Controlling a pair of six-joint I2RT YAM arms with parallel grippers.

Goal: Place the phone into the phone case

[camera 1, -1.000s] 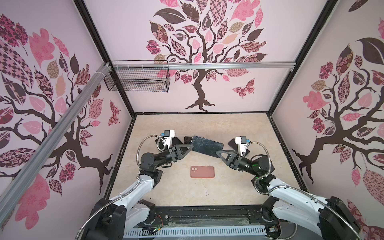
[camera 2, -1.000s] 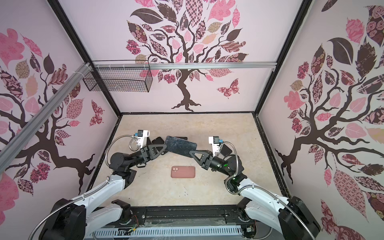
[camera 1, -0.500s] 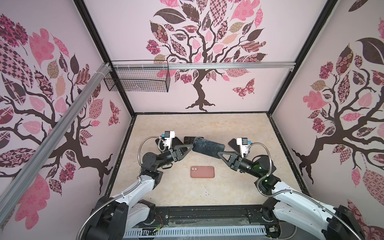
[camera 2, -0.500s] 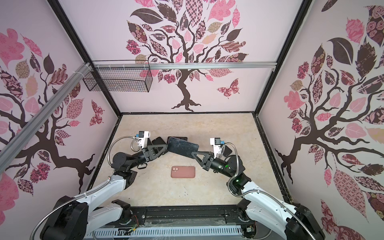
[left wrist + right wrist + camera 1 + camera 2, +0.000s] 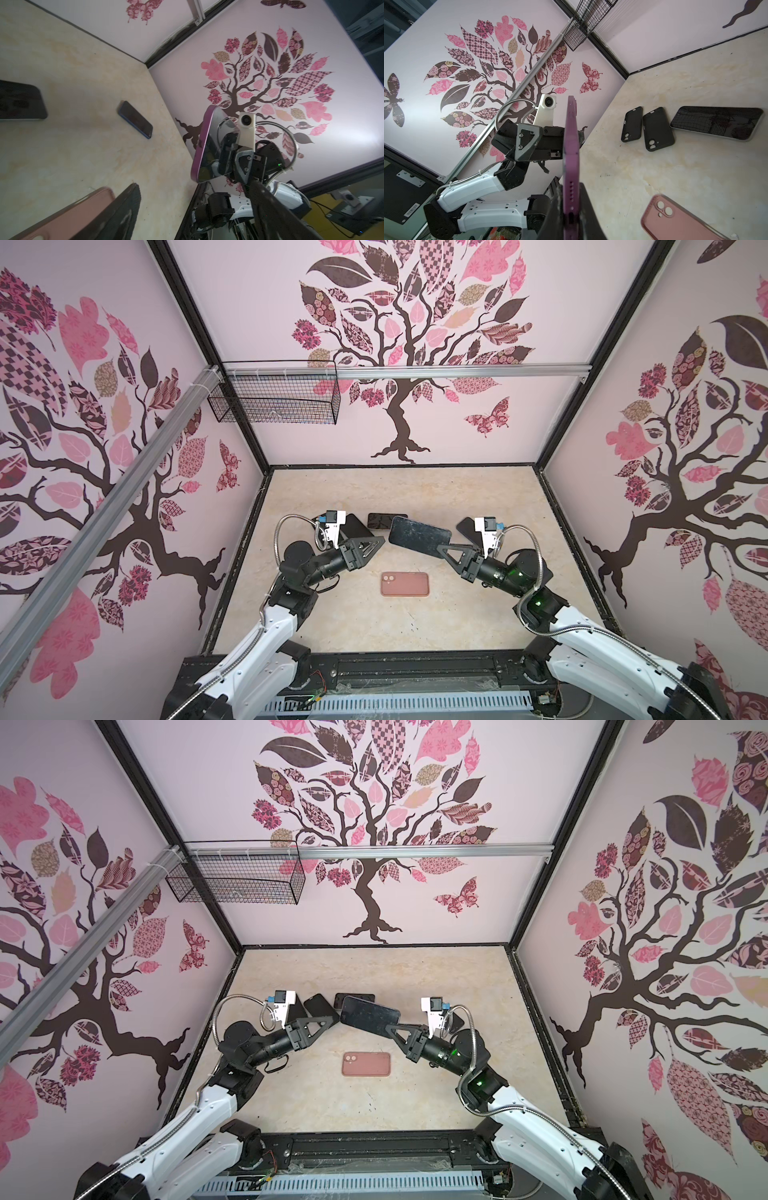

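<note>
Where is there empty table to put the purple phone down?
Bare table lies between the back wall and the row of dark phones and black cases. More lies between the pink case and the front rail. It is crowded in that row, where the left gripper hangs and the right gripper holds the purple phone.

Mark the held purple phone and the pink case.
purple phone (image 5: 417,535), in a top view, middle of its dark face.
pink case (image 5: 405,584), in a top view, its middle.
</note>
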